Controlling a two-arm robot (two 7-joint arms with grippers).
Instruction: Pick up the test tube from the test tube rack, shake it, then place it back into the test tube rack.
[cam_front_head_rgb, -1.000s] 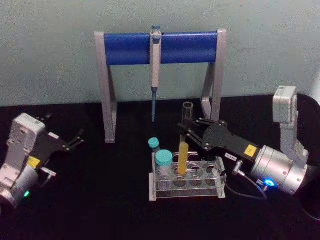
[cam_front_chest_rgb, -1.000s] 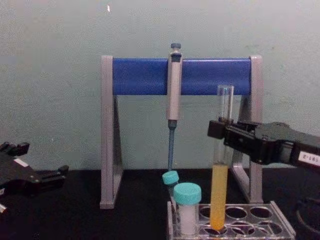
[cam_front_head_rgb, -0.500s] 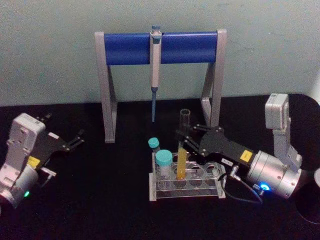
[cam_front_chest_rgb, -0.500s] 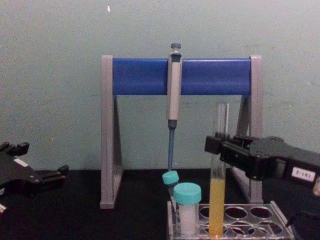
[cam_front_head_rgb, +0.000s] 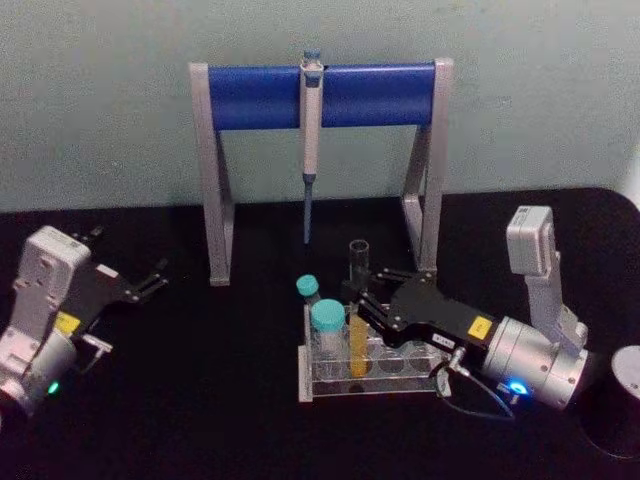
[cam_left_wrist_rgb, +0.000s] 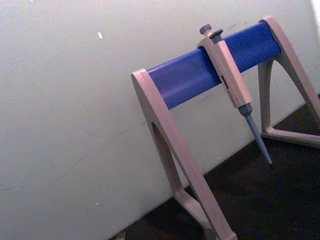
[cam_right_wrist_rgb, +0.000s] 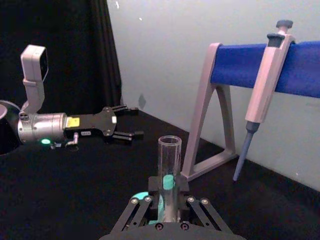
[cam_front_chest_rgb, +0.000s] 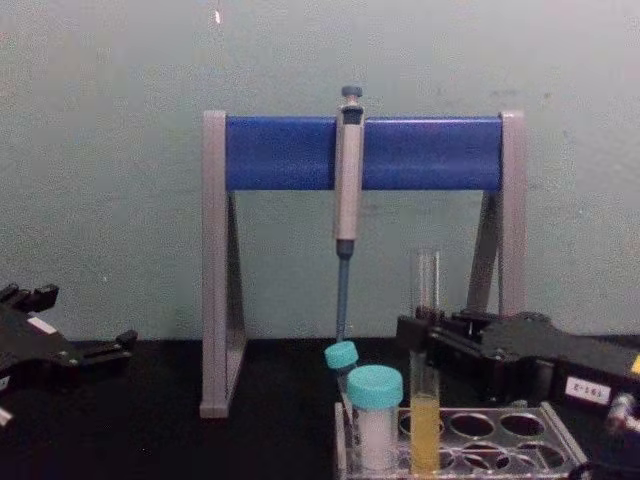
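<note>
Head: my right pincer (cam_front_head_rgb: 358, 298) clamped on tube (cam_front_head_rgb: 357, 262). Tube upright, foot in rack (cam_front_head_rgb: 375, 387), just beside two teal-capped vials (cam_front_head_rgb: 327, 322). Left pincer (cam_front_head_rgb: 130, 258) far left, fingers spread, empty.
Chest: yellow liquid in tube's lower part, clear above, mouth uncapped. Grip sits above liquid. Front vial white inside.
Left wrist: pipette (cam_left_wrist_rgb: 227, 75) hanging on stand (cam_left_wrist_rgb: 170, 130).
Right wrist: tube's open mouth rising between my fingers.

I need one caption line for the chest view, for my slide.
Right gripper holds the test tube upright in the test tube rack; left gripper idle.
</note>
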